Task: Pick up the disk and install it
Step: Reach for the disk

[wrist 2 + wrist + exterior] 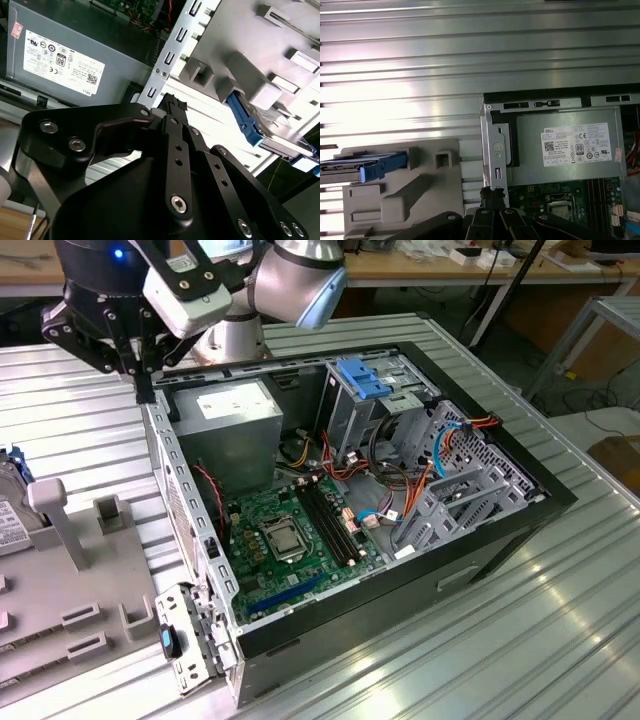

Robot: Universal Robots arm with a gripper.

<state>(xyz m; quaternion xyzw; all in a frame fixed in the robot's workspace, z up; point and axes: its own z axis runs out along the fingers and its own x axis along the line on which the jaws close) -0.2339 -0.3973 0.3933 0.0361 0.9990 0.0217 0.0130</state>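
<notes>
**Ana:** How far are we with the job?

**Ben:** We think we are right at the start. The disk (350,166) has not been picked up. It sits in the grey holder (405,197), outside the computer case (450,570) and close beside it. The disk looks to us like it stands on its edge, clipped in its blue frame (382,164).

**Ana:** And where is our gripper (172,103)?

**Ben:** It hangs over the case's side wall, close to the power box (235,420). Its two fingers look pressed together, and we see nothing between them. It is not touching the disk.

**Ana:** So what is done?

**Ben:** Nothing that we can see. The picking up is left, and so is putting the disk into the case.

**Ana:** What is inside the case?

**Ben:** The big grey power box is in the corner of the case nearest the gripper. The green board (290,530) lies flat on the floor of the case. A metal cage (365,390) with blue tabs stands at the far side of the case. Wires (440,445) in blue, red and orange run between the parts.

**Ana:** Is there a disk in the case?

**Ben:** We see none like ours. The holder has our disk in one slot, and we see nothing in the slots nearer the case.
</notes>
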